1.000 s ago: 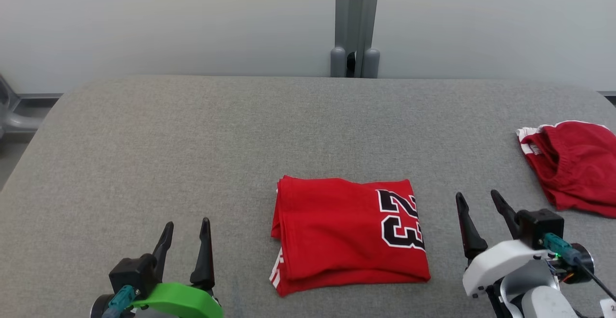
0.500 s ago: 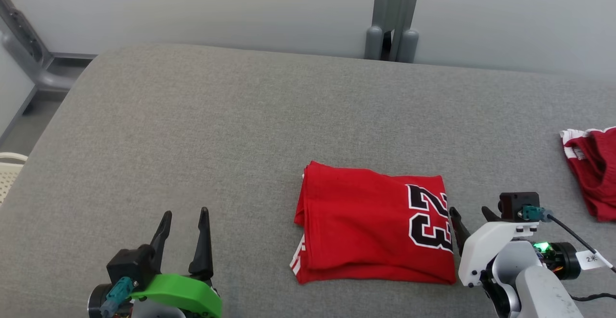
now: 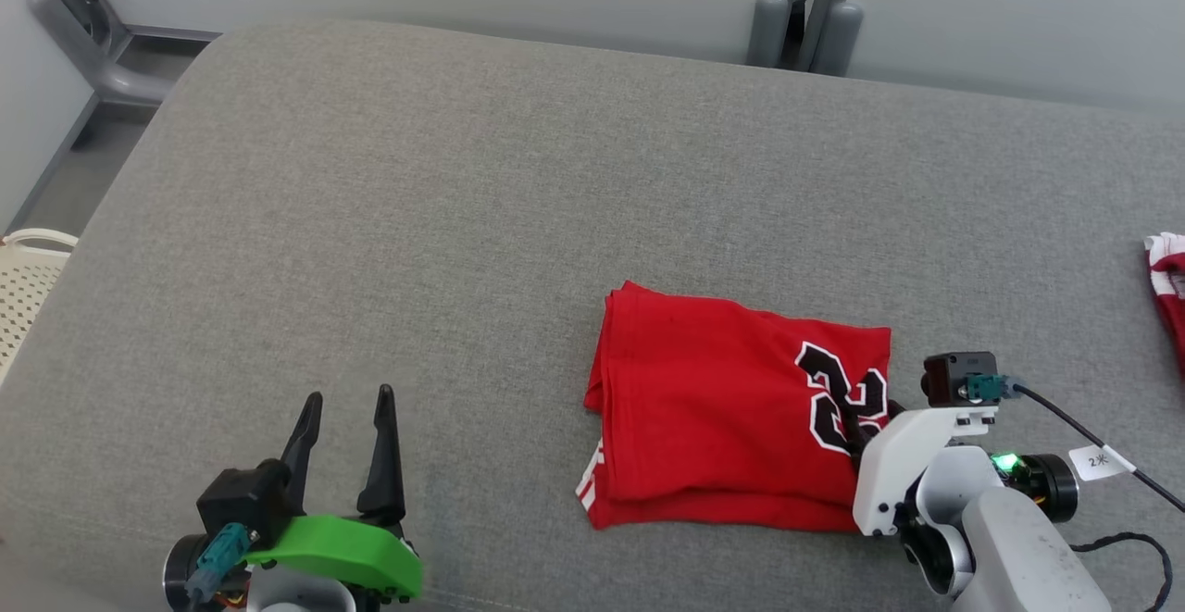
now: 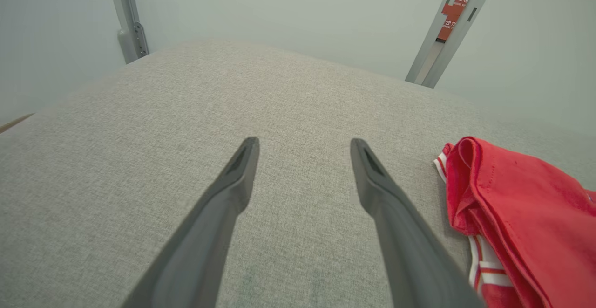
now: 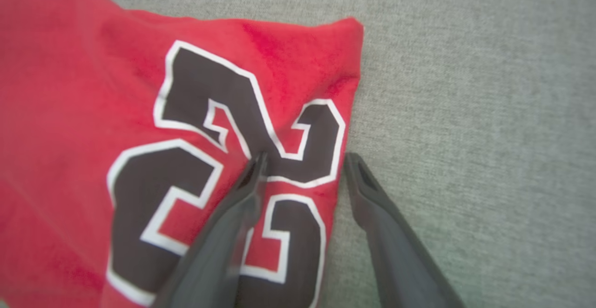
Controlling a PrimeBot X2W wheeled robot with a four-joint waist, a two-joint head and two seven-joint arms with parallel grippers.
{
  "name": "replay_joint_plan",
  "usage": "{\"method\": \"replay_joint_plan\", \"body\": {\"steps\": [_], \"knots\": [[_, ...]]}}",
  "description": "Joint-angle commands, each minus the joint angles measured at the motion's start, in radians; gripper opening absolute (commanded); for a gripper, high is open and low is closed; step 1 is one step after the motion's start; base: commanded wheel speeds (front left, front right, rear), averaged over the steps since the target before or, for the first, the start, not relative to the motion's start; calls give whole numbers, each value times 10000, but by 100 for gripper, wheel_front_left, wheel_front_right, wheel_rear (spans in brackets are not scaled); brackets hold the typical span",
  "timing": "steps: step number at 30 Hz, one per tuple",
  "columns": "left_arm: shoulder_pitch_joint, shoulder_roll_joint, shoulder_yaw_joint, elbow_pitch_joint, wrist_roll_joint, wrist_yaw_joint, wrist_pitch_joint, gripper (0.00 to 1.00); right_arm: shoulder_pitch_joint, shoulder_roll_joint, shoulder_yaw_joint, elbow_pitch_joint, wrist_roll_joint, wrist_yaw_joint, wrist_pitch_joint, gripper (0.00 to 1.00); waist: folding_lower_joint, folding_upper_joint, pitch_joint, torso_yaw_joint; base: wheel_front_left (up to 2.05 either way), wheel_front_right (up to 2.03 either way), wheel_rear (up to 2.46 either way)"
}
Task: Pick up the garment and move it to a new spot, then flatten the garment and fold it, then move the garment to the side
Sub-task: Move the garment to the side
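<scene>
The folded red garment [image 3: 722, 418] lay flat on the grey desk [image 3: 417, 177], right of centre in the head view, its black number 23 [image 5: 223, 159] towards the right edge. The right pincer [image 5: 305, 161] was released, its jaws apart and straddling that edge: one finger [image 5: 233, 224] sat over the printed number, the other [image 5: 386, 224] over bare desk just beside the cloth. The wrist view was blurred, so the tips possibly touched the fabric; nothing was gripped. The left pincer [image 3: 347, 399] hung near the desk's front, well apart from the garment, jaws wide and holding nothing. Another red cloth [image 3: 1168, 288] showed at the far right edge.
</scene>
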Motion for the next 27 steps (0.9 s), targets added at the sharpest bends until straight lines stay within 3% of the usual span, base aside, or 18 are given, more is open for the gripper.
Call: {"method": "replay_joint_plan", "body": {"steps": [1, 10, 21, 27], "knots": [[-211, -58, 20, -11, 89, -44, -25, 100, -7, 99, 174, 217, -8, 39, 63, 0, 0, 0, 55, -92, 0, 0, 0], [-127, -116, 44, -3, 246, -128, -25, 100, -627, -123, -135, 101, -222, 13, -624, 0, 0, 0, 193, -1119, 0, 0, 0], [-427, -109, -131, -15, 422, -250, 23, 100, -861, -829, -834, -612, -501, 13, -896, 0, 0, 0, 590, -3740, 0, 0, 0], [-789, -55, -371, -54, 591, -319, 200, 100, -820, -960, -1022, -1033, -415, 15, -914, 0, 0, 0, 852, -4707, 0, 0, 0]]}}
